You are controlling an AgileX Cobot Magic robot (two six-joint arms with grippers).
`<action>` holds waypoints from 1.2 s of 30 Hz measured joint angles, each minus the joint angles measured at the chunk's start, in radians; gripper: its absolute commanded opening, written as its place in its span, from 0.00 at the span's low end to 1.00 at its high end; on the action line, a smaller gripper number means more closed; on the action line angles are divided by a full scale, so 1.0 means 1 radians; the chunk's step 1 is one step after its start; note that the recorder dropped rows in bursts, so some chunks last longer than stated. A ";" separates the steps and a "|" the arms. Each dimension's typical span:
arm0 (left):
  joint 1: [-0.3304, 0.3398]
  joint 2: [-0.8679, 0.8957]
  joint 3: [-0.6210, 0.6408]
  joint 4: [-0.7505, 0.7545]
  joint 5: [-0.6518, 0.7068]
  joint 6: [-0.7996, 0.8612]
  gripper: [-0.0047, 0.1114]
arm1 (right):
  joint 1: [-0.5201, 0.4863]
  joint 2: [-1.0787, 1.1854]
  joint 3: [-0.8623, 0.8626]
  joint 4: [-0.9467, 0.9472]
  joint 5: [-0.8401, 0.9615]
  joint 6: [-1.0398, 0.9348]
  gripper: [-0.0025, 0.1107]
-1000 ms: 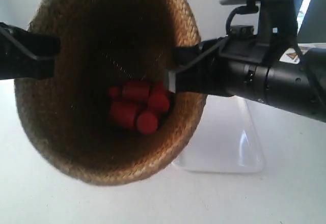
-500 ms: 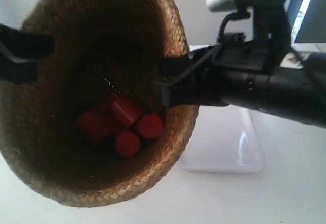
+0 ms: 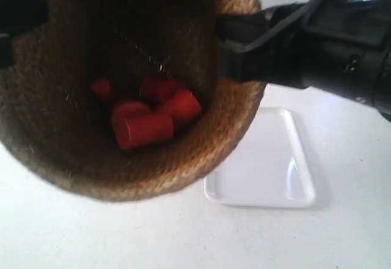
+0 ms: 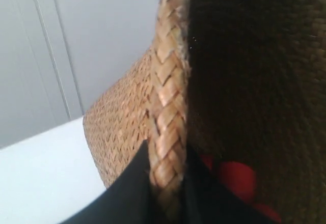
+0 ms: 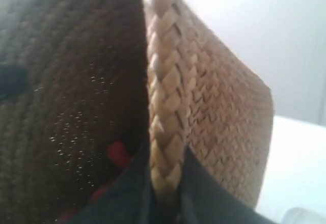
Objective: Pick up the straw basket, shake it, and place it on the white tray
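White tabletop (image 3: 122,238) — straw basket (image 3: 61,159) aloft, left gripper (image 4: 167,183) and right gripper (image 5: 165,183) tight on its rim

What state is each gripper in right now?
Left gripper: shut on the basket, clamping its braided rim.
Right gripper: shut on the basket, also clamping the rim.

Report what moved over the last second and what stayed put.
The straw basket swung toward the exterior view's left, then back and higher; the red cylinders inside tumbled into a new pile. The left gripper and right gripper stay clamped on its rim. The white tray has not moved.
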 measured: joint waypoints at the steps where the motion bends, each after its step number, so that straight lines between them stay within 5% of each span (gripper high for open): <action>1: 0.011 0.020 0.004 0.000 -0.034 0.008 0.04 | -0.011 0.013 0.012 -0.002 -0.066 -0.010 0.02; 8: 0.014 0.057 0.018 -0.038 0.085 -0.012 0.04 | -0.036 0.061 0.016 0.032 0.123 -0.008 0.02; 14: 0.049 0.061 0.020 -0.032 0.001 -0.002 0.04 | -0.043 0.041 0.012 0.023 -0.041 -0.021 0.02; 19: 0.034 0.034 -0.002 -0.065 0.168 -0.029 0.04 | -0.048 0.040 -0.014 0.030 0.193 0.001 0.02; 26: 0.044 0.039 0.005 -0.042 -0.024 0.010 0.04 | -0.052 0.042 0.002 0.008 -0.032 -0.026 0.02; 32: 0.011 0.041 -0.030 -0.046 0.171 -0.003 0.04 | -0.047 0.065 -0.053 0.018 0.227 -0.036 0.02; 36: -0.005 -0.011 -0.017 -0.016 0.007 0.049 0.04 | -0.021 0.007 -0.065 -0.033 0.107 -0.054 0.02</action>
